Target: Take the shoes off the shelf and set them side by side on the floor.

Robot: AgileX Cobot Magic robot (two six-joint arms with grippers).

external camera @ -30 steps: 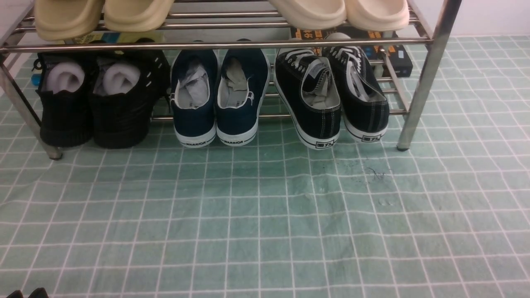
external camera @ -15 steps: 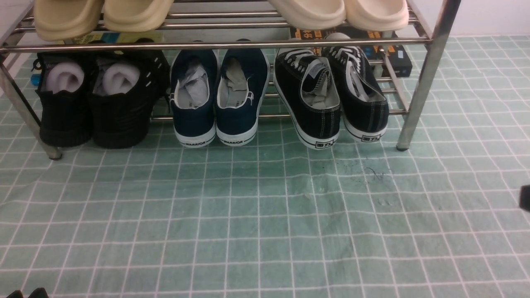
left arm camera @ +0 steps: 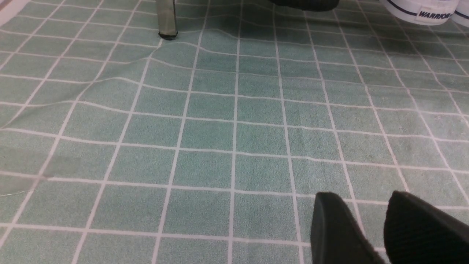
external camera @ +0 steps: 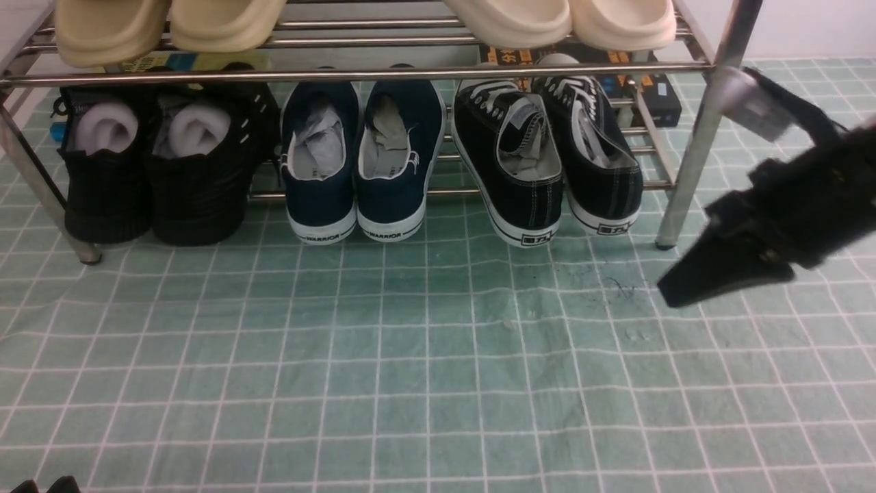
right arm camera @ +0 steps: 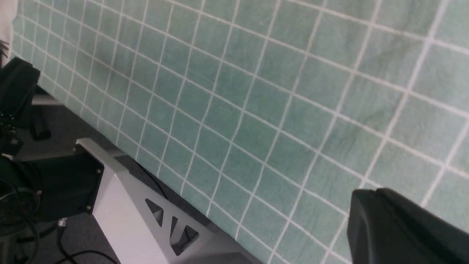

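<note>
The two black canvas sneakers (external camera: 520,164) (external camera: 602,161) stand heels toward me at the right end of the steel shelf's (external camera: 705,130) lower tier. Nothing touches them. My right gripper (external camera: 674,293) hangs above the green grid floor (external camera: 424,370), just right of the shelf's right leg. It points left and down, a little right of the sneakers. In the right wrist view its fingers (right arm camera: 370,200) are pressed together, shut and empty. My left gripper (left arm camera: 362,196) stays low at the near left, only its tips (external camera: 42,485) showing in the front view. It is open, with floor between the fingers.
Navy slip-ons (external camera: 363,157) and black knit shoes (external camera: 157,164) share the lower tier. Beige slippers (external camera: 171,24) (external camera: 561,20) sit on the upper tier. A dark box (external camera: 657,92) lies behind the rack. The shelf's left leg (left arm camera: 166,18) stands ahead of the left gripper. The robot's base (right arm camera: 121,205) borders the cloth.
My right arm has swung in from the right edge and now hangs beside the shelf's right leg. The shoes and the left gripper have not moved.
</note>
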